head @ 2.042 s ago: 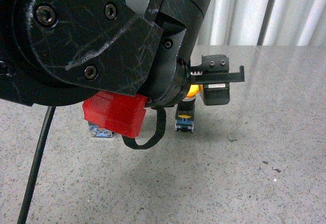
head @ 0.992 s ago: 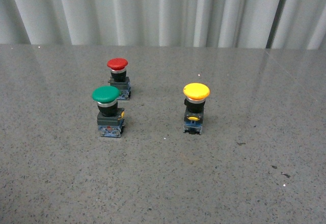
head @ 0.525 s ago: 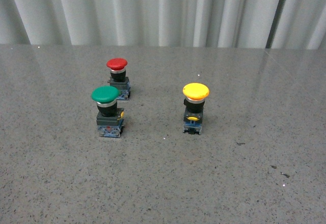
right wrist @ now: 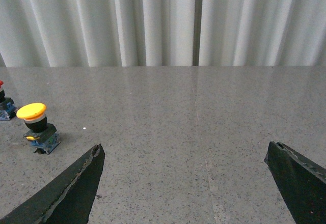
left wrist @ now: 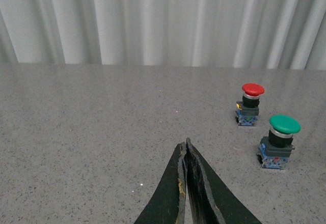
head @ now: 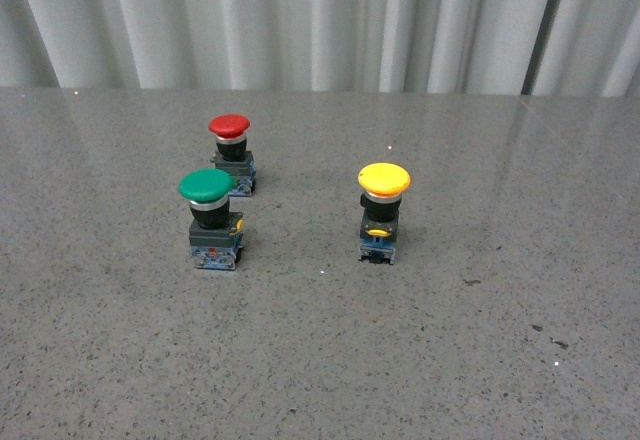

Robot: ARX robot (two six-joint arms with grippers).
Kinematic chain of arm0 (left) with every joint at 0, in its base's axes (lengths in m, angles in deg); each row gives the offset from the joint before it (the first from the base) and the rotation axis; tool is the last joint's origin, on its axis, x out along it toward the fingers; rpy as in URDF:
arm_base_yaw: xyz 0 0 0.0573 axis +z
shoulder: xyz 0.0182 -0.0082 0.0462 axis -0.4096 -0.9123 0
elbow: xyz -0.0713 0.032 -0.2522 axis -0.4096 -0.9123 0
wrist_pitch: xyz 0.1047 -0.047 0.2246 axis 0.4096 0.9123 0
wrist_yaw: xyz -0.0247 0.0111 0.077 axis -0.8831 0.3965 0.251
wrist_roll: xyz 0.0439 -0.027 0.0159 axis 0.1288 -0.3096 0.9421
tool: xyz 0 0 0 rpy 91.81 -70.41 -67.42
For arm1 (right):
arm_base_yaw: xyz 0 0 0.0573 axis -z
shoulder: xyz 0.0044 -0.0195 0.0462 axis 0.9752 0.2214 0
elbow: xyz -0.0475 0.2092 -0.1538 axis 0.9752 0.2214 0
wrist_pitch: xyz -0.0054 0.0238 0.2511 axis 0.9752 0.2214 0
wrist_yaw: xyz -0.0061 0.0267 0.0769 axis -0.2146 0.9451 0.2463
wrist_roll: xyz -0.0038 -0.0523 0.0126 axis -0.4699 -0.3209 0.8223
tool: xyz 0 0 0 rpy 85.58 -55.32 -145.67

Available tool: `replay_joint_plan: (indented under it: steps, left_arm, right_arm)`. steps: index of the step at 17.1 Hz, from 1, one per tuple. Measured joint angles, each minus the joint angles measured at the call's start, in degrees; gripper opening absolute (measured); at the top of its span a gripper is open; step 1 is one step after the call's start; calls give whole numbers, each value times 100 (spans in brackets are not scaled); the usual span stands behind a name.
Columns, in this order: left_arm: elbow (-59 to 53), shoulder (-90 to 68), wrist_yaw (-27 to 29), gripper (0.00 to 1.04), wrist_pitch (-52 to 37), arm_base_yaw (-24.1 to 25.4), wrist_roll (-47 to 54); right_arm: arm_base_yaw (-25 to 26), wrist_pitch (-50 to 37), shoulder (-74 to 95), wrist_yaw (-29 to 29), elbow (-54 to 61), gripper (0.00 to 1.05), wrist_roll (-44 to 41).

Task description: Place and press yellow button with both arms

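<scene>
The yellow button (head: 384, 179) stands upright on the grey table (head: 450, 360), right of centre in the front view. It also shows in the right wrist view (right wrist: 32, 112), off to one side of my open, empty right gripper (right wrist: 184, 151) and apart from it. My left gripper (left wrist: 185, 146) is shut on nothing, over bare table; the yellow button is out of the left wrist view. Neither arm shows in the front view.
A green-capped button (head: 207, 185) and a red-capped button (head: 229, 125) stand left of the yellow one. Both show in the left wrist view, green (left wrist: 284, 124) and red (left wrist: 252, 89). A grey pleated curtain (head: 320, 20) hangs behind the table.
Two seconds ago a black arm filled the front view with its gripper by the yellow button. It has gone from view. Over the last second nothing has moved.
</scene>
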Motion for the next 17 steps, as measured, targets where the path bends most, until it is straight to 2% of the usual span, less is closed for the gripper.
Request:
replay_joint_plan:
  steps: [6, 9, 13, 14, 15, 17]
  left_arm:
    - [-188, 444, -2, 2, 151, 0, 0]
    - [-186, 1246, 0, 2, 1259, 0, -2]
    - [-186, 1381, 0, 2, 1198, 0, 0]
    - [-186, 1381, 0, 24, 1198, 0, -2]
    - [-186, 1381, 0, 37, 1198, 0, -2]
    - [-186, 1381, 0, 47, 1196, 0, -2]
  right_arm:
    - [0, 0, 0, 0, 0, 98, 0]
    - [0, 0, 0, 0, 0, 98, 2]
    - [0, -2, 0, 2, 0, 98, 0]
    - [0, -2, 0, 2, 0, 98, 0]
    - [0, -2, 0, 2, 0, 98, 0]
    - [-48, 85, 37, -118, -17, 98, 31]
